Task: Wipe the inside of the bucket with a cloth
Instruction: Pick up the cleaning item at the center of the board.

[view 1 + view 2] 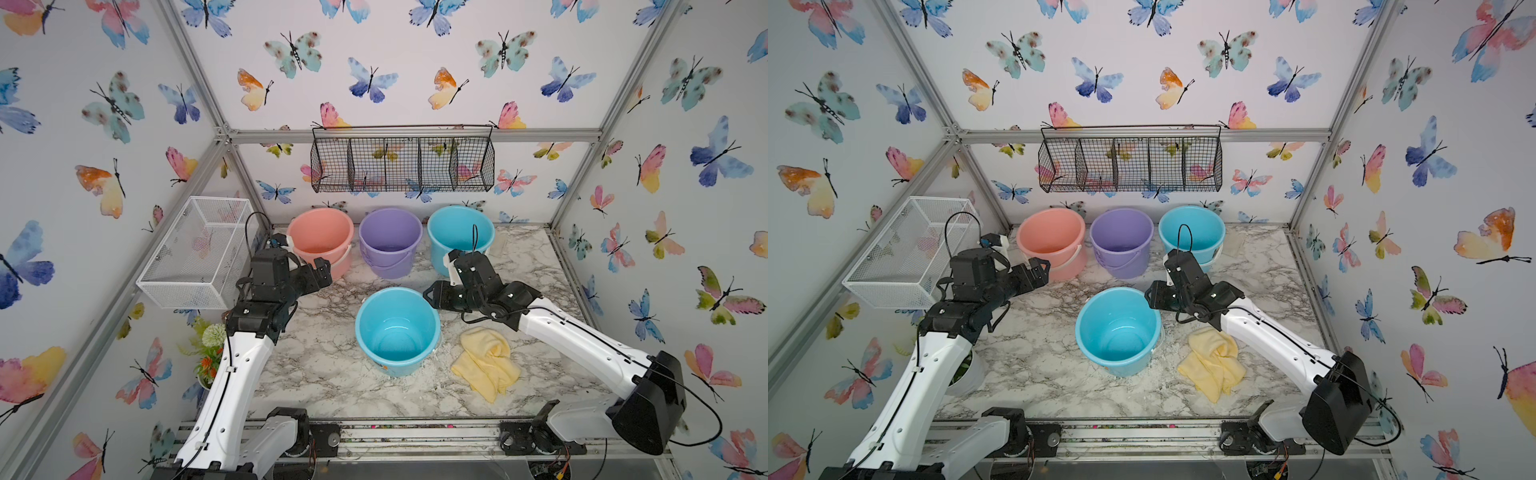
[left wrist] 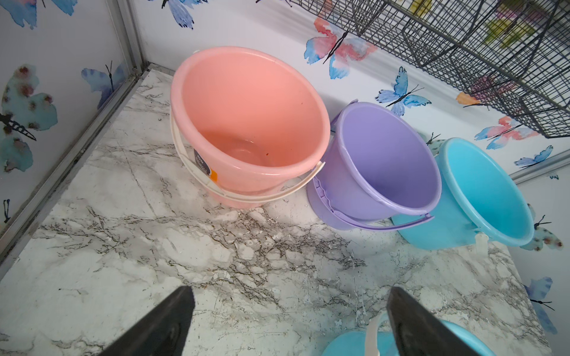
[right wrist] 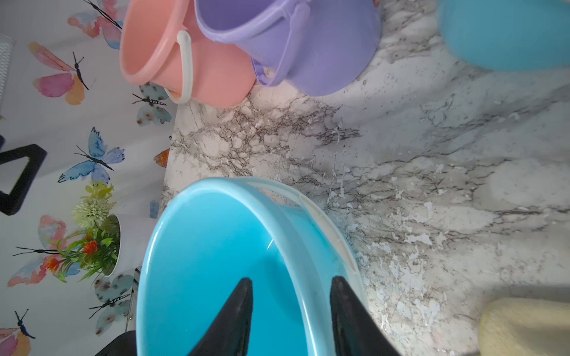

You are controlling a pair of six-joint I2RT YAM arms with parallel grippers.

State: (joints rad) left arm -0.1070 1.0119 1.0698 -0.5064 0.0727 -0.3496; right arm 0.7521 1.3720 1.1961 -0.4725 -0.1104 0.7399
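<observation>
A blue bucket [image 1: 397, 332] [image 1: 1119, 328] stands upright in the middle of the marble table, with nothing inside it. The cloth [image 1: 486, 361] [image 1: 1212, 365], pale yellow and crumpled, lies on the table just right of the bucket, and nothing holds it. My right gripper [image 1: 428, 295] [image 3: 292, 279] sits over the bucket's far right rim. Its jaws are apart, one finger inside the bucket [image 3: 209, 246] and one outside, with the rim between them. My left gripper [image 1: 324, 270] [image 2: 290, 289] hangs wide open above the table, in front of the pink bucket, holding nothing.
A pink bucket [image 1: 320, 237], a purple bucket [image 1: 390, 241] and a second blue bucket [image 1: 459, 232] stand in a row at the back. A white mesh basket [image 1: 199, 253] hangs on the left wall. A black wire basket [image 1: 403, 164] hangs on the back wall. A potted plant [image 1: 210, 349] stands at the left.
</observation>
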